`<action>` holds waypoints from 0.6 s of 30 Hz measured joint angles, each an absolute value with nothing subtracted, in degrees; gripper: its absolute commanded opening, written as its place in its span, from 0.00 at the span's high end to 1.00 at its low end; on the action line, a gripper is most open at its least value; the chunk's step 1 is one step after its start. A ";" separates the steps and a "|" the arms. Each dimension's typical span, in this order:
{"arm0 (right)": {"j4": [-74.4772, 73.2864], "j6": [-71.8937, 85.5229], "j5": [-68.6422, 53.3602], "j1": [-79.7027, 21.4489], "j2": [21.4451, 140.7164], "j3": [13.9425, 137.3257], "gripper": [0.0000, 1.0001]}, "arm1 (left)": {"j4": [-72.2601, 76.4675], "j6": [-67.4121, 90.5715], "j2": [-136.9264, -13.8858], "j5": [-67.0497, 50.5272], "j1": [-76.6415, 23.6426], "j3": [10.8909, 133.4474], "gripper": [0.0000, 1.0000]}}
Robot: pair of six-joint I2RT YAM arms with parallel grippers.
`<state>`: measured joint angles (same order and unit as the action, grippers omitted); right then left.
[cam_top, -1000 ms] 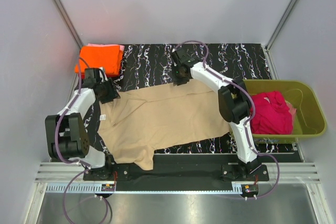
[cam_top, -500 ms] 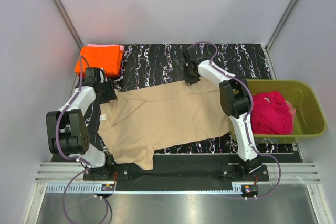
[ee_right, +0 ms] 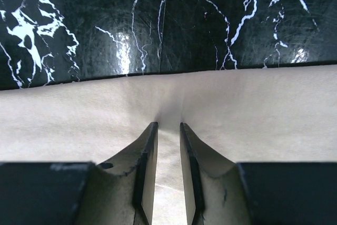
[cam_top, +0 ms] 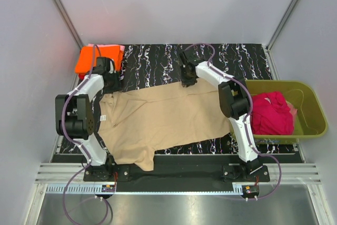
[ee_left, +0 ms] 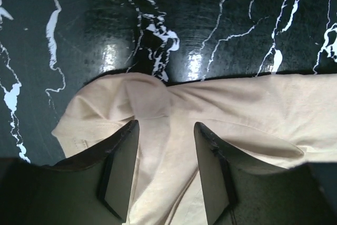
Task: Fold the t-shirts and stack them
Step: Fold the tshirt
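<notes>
The tan-beige t-shirt [cam_top: 163, 117] lies spread across the black marbled table [cam_top: 152, 59]. My left gripper [cam_top: 111, 82] is at its far-left corner. In the left wrist view this gripper [ee_left: 166, 125] is open, with a loose ridge of the tan cloth [ee_left: 253, 109] between the fingers. My right gripper [cam_top: 187, 80] is on the shirt's far edge. In the right wrist view it [ee_right: 168, 125] is slightly open over the tan cloth [ee_right: 263, 109], with a gap between the tips. The orange t-shirt [cam_top: 92, 59] lies folded at the far left on the pale pink one [cam_top: 122, 48]. The magenta-red t-shirt [cam_top: 271, 111] is bunched up.
The olive-green tub [cam_top: 310, 98] at the right edge holds the magenta-red shirt. Grey walls close in the back and sides. The arm bases stand on a rail at the near edge.
My left gripper has moved toward the far edge, up along the shirt's left side near the orange stack. My right gripper shifted slightly right, then back, along the far edge.
</notes>
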<state>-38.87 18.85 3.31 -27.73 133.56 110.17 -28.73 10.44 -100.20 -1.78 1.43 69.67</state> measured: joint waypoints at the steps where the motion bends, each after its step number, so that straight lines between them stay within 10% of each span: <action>1: -38.87 18.85 3.31 -27.75 133.56 110.32 0.70 | -28.67 10.02 -100.55 -0.62 0.36 69.84 0.50; 18: -38.74 17.96 3.55 -27.57 135.79 112.92 0.71 | -28.58 4.99 -105.36 20.99 -3.46 73.73 0.65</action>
